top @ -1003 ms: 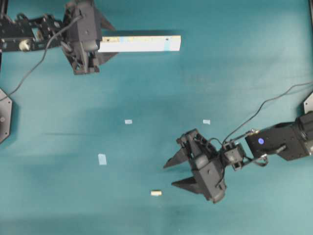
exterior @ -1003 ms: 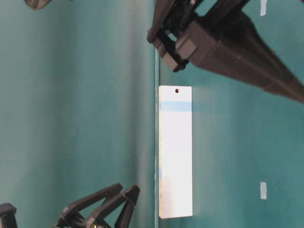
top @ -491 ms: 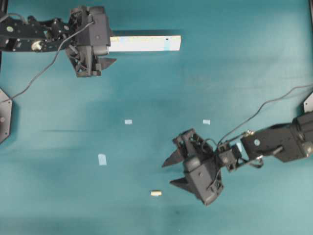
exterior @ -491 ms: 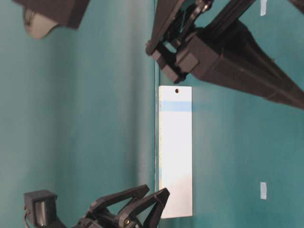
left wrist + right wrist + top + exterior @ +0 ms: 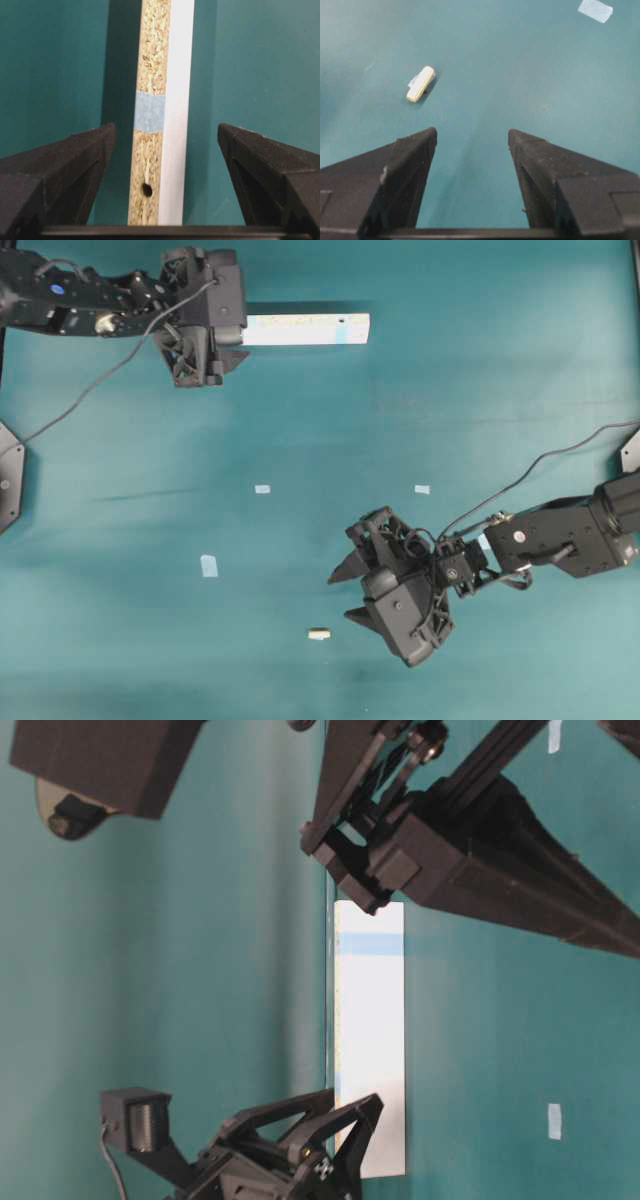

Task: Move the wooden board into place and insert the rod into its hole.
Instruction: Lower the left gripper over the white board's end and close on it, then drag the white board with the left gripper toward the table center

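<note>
Straddling the near end of the long, narrow, flat pale wooden board (image 5: 159, 112), the left gripper (image 5: 165, 150) is holding its black fingers spread wide, one on each side of the strip and neither touching it. For a sound grasp, I judge it is needing to centre the strip between the pads and close evenly on the long edges, so the board is not twisting as it slides into place. The board is lying at the far edge of the teal table (image 5: 450, 420), with its small dark round hole (image 5: 342, 317) beside the light blue band.

Reaching toward the tiny cream-white cylindrical rod (image 5: 421, 83), the right gripper (image 5: 471, 150) is also standing spread and empty; the rod is lying loose ahead of it and off to one side, so it is needing to line up first.

No containers are showing; only small pale blue tape squares (image 5: 209, 565) are lying on the cloth.
</note>
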`<state>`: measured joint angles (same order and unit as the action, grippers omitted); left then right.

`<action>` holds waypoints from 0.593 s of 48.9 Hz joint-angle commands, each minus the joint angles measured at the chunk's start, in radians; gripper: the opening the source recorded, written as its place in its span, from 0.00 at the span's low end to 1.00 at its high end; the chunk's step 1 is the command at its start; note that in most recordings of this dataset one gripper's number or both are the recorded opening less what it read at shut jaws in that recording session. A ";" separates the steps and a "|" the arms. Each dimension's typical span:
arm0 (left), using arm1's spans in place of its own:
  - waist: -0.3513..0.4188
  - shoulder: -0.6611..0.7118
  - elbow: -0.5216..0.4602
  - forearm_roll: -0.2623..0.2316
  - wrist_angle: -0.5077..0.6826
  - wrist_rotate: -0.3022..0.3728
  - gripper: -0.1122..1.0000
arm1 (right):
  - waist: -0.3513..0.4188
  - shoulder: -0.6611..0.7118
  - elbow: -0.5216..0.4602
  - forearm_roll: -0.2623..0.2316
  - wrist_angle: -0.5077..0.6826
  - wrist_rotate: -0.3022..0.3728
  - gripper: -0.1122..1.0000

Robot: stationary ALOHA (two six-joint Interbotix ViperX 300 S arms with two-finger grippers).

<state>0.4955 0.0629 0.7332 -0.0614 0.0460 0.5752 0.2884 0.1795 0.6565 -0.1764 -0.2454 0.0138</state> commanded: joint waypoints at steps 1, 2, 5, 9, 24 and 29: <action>0.008 0.008 -0.026 0.002 -0.043 0.006 0.91 | 0.006 -0.034 -0.017 -0.002 -0.002 0.002 0.73; 0.008 0.014 -0.028 0.002 -0.049 0.006 0.91 | 0.008 -0.034 -0.017 -0.002 -0.002 0.002 0.73; 0.008 0.031 -0.032 0.002 -0.057 0.005 0.91 | 0.008 -0.034 -0.017 -0.002 -0.002 0.002 0.73; 0.009 0.054 -0.040 0.002 -0.061 0.005 0.91 | 0.009 -0.035 -0.017 -0.002 -0.002 0.002 0.73; 0.018 0.104 -0.044 0.002 -0.100 0.006 0.91 | 0.011 -0.055 -0.017 -0.002 0.035 0.002 0.73; 0.026 0.115 -0.051 0.002 -0.101 0.006 0.90 | 0.011 -0.058 -0.017 0.000 0.040 0.002 0.73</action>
<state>0.5062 0.1825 0.7041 -0.0614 -0.0476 0.5768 0.2945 0.1580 0.6565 -0.1764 -0.2056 0.0153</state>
